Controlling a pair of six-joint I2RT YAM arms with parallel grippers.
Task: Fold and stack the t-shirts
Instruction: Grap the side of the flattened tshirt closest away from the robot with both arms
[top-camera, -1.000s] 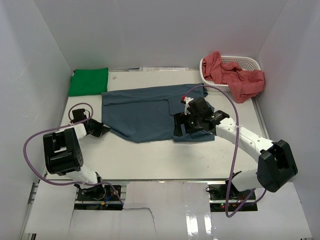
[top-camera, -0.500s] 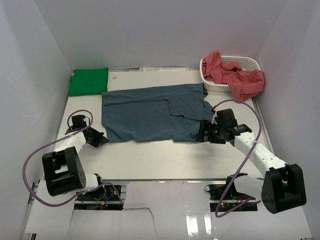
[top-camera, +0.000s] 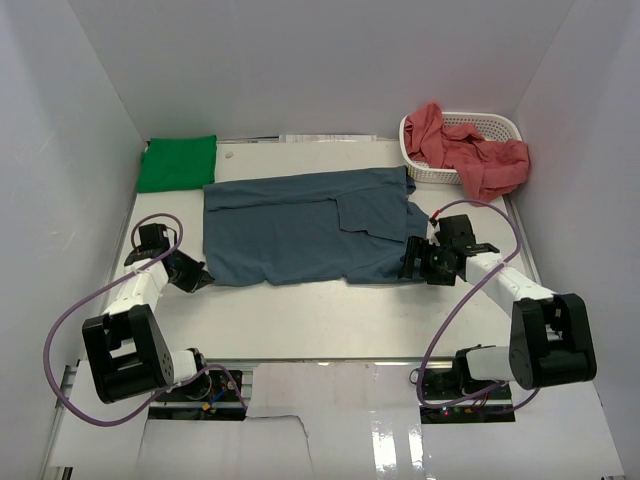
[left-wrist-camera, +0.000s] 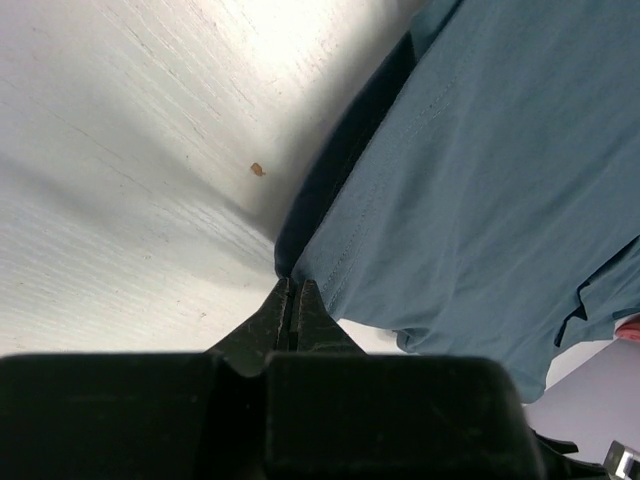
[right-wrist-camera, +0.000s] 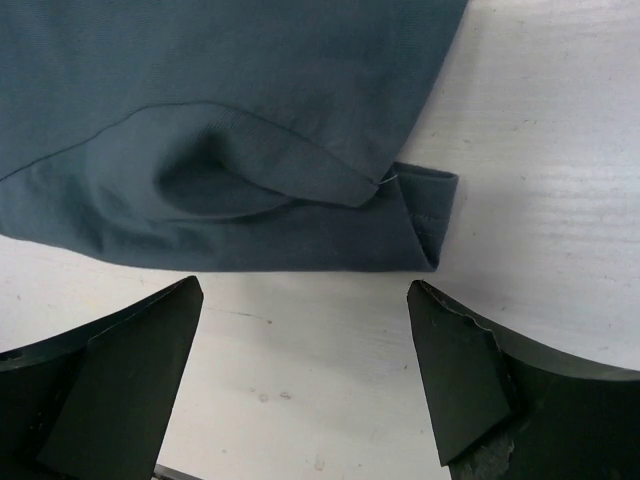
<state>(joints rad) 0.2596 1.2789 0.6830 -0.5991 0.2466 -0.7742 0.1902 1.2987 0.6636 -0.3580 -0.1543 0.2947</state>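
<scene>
At the near left corner of the slate blue t-shirt (top-camera: 300, 225), the left gripper (top-camera: 200, 281) has its jaws pressed together, tips against the hem; whether cloth is pinched cannot be told. The left arm (top-camera: 140, 285) lies low and stretched forward. The right gripper (top-camera: 412, 262) stands spread wide before the near right corner, whose turned-over hem only the right wrist view shows. The shirt lies flat mid-table (top-camera: 330, 310), its long axis running left to right.

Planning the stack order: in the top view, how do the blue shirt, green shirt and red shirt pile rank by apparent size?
Largest to smallest:
1. blue shirt, spread out
2. red shirt pile
3. green shirt, folded
The last two look close, so their order is unsure.
</scene>
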